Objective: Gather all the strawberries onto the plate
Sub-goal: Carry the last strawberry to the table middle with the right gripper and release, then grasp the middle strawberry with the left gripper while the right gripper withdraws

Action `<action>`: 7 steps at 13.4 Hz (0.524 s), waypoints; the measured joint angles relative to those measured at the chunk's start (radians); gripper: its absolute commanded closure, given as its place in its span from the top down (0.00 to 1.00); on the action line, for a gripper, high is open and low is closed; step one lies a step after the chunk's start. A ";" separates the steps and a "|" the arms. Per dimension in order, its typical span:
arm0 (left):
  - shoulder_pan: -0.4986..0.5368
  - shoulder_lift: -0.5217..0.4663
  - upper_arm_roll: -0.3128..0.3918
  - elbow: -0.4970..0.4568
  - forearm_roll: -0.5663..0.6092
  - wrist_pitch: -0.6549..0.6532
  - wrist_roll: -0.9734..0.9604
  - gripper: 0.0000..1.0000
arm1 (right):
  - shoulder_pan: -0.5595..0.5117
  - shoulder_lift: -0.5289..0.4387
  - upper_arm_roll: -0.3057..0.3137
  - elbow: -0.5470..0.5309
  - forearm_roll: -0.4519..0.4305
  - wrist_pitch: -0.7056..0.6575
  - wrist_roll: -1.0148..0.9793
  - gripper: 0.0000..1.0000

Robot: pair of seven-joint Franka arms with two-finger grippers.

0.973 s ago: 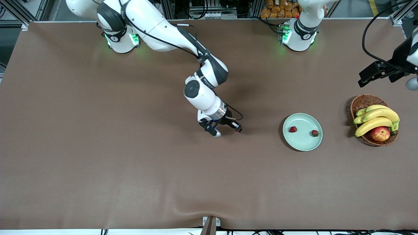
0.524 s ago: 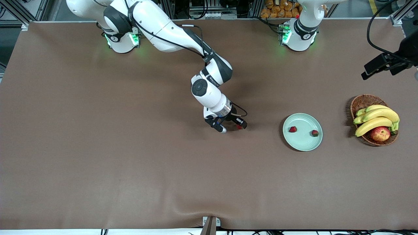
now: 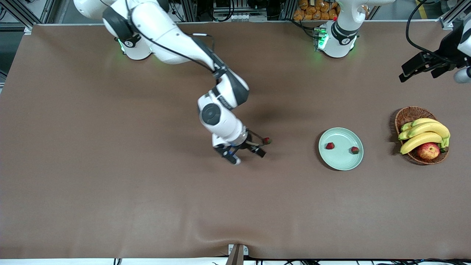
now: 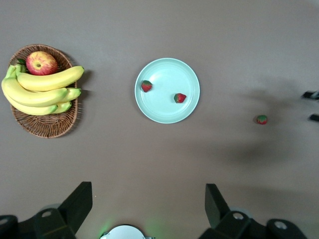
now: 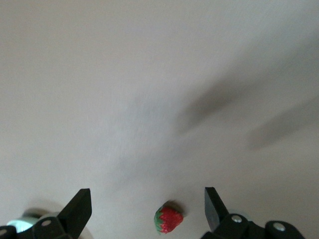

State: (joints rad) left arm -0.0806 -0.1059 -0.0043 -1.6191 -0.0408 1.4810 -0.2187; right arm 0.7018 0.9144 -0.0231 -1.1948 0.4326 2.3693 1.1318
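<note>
— Item one, the strawberries?

— Three small red berries with green caps. Two lie in the round pale mint-green plate (image 3: 341, 159): one strawberry (image 3: 330, 146) toward the right arm's end, the other strawberry (image 3: 354, 150) at about three o'clock from it, apart. The third strawberry (image 3: 267, 140) lies loose on the brown table cloth (image 3: 110, 184), well apart from the plate, toward the right arm's end.

— Grippers?

— Right gripper (image 3: 245, 155): low over the cloth, fingers spread wide, holding nothing; the loose berry sits just beside one fingertip, at about one o'clock from the gripper. Left gripper (image 3: 419, 70): up over the table's edge at the left arm's end, waiting, fingers parted and empty.

— Other stock?

— Brown woven wicker basket (image 3: 408, 116) at three o'clock from the plate, holding yellow bananas (image 3: 423, 132) and one red-yellow apple (image 3: 428, 151).
</note>
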 measured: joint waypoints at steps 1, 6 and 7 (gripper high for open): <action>-0.001 0.008 -0.017 -0.009 0.000 0.000 0.000 1.00 | -0.035 -0.023 0.001 0.001 -0.017 -0.054 -0.005 1.00; -0.011 0.153 -0.175 -0.020 0.000 0.132 -0.147 1.00 | -0.212 -0.112 0.029 0.003 -0.064 -0.254 -0.198 1.00; -0.012 0.191 -0.209 -0.021 0.000 0.173 -0.191 1.00 | -0.255 -0.136 0.036 0.004 -0.097 -0.314 -0.255 1.00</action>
State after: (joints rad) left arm -0.0929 0.0854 -0.2130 -1.6400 -0.0409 1.6535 -0.4094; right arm 0.4469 0.7786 0.0128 -1.1905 0.3361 2.0555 0.8769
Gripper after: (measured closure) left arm 0.000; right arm 0.000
